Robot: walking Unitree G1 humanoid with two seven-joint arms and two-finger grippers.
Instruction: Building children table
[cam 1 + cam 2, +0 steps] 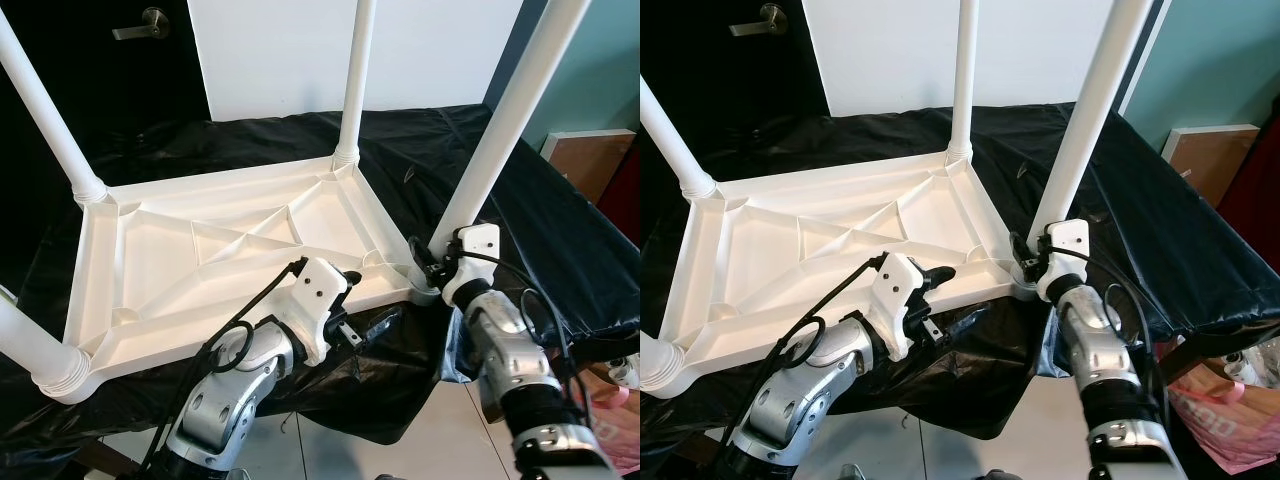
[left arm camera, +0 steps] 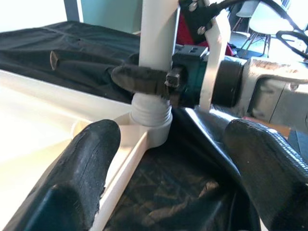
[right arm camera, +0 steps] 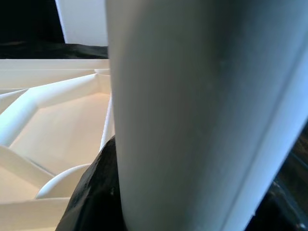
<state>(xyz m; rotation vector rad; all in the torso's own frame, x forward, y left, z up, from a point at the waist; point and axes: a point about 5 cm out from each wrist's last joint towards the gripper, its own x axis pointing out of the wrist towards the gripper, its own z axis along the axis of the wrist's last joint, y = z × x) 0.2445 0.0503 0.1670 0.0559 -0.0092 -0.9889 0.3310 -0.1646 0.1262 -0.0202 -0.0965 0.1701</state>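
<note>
Four upright legs (image 1: 500,120) fence the upturned tabletop (image 1: 200,260), its ribbed middle open from above; the right tool (image 1: 428,262) crowds the near-right corner.

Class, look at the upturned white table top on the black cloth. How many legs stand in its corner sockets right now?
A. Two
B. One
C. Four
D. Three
C. A white leg rises from every corner of the table top: far left, far right, near left, and the near right leg, which the right end effector grips just above its socket.
</note>
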